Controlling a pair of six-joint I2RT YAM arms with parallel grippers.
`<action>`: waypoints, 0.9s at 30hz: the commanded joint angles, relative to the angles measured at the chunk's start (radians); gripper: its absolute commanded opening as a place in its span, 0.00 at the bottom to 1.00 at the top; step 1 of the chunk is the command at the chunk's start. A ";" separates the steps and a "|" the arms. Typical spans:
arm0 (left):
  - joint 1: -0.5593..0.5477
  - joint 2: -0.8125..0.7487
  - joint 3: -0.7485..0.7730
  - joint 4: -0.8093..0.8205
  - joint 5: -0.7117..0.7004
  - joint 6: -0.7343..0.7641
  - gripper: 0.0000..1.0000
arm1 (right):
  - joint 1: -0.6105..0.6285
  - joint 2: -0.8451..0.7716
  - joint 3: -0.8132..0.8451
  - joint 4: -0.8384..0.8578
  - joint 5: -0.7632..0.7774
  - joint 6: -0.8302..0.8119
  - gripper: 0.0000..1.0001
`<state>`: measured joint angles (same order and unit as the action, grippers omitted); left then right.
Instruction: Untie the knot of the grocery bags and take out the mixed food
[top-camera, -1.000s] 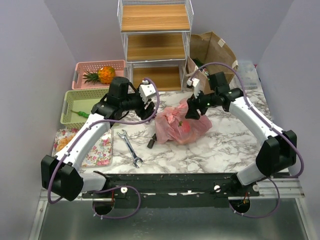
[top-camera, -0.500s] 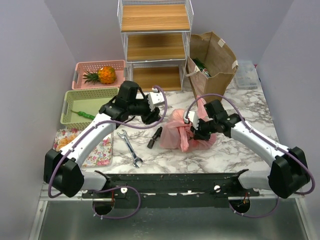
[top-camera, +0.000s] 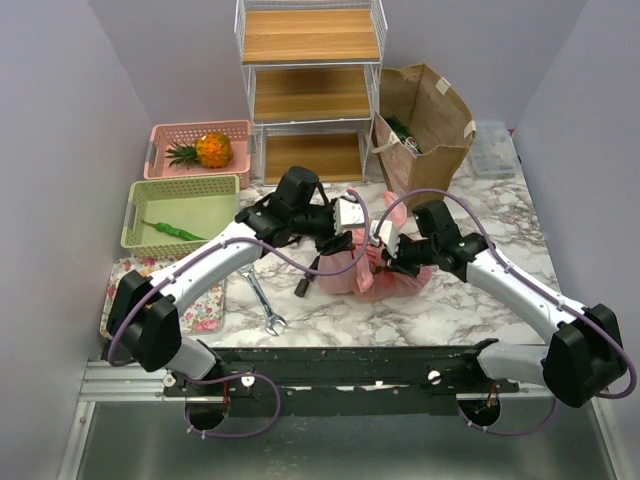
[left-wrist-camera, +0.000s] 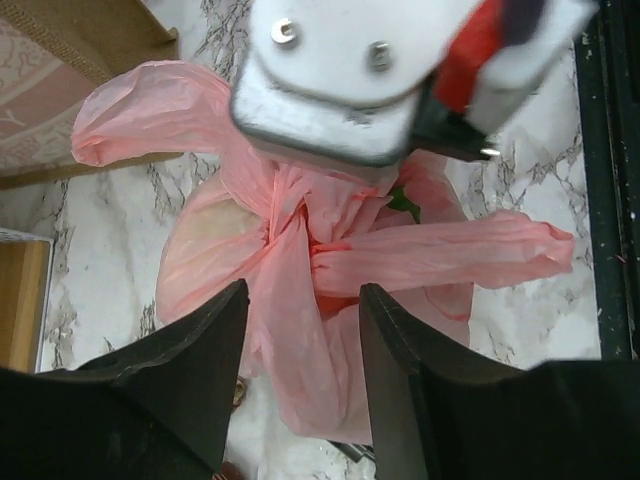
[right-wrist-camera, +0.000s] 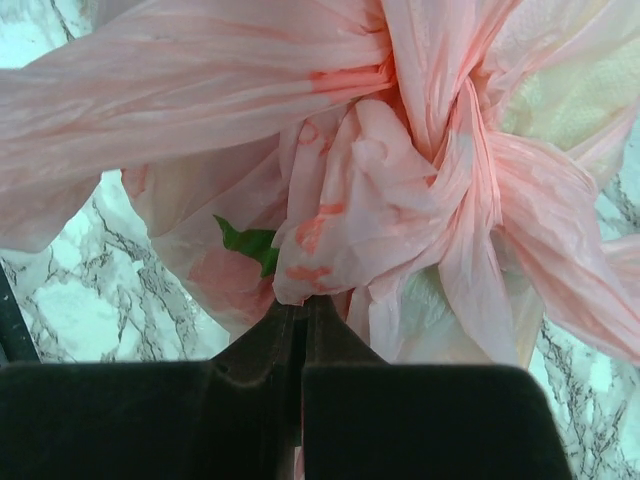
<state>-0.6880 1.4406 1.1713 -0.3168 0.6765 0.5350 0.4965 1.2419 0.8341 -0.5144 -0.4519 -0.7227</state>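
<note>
1. Two grippers attend the pink plastic bag (top-camera: 398, 285) at table centre; we judge untying is in hand, with the knot (left-wrist-camera: 290, 215) intact.
2. Right gripper (right-wrist-camera: 302, 305): jaws together, pinching the bag's film beside the knot, from three o'clock.
3. Left gripper (left-wrist-camera: 302, 300): jaws apart, the knot just beyond at twelve o'clock.
4. Next move, in our judgement: close the left gripper on a handle tail and draw it loose.

Your translucent pink crinkly plastic bag (top-camera: 395, 282) carries darker red-pink blotches, with a green leaf scrap (right-wrist-camera: 248, 243) showing through; your bench (top-camera: 440, 315) is white marble veined grey, the stiff paper bag (top-camera: 425, 125) brown.
</note>
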 joint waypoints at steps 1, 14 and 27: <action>-0.012 0.090 0.052 0.061 -0.046 0.018 0.46 | 0.002 -0.063 -0.042 0.056 0.016 0.023 0.01; 0.057 0.142 0.072 -0.028 -0.047 -0.035 0.00 | 0.002 -0.203 -0.100 0.050 0.134 0.035 0.01; 0.269 -0.070 -0.130 0.125 -0.069 -0.115 0.00 | -0.021 -0.457 -0.154 -0.253 0.354 -0.070 0.01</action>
<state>-0.4725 1.4094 1.0904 -0.2554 0.6666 0.4129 0.4919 0.7990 0.7250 -0.5663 -0.2375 -0.7689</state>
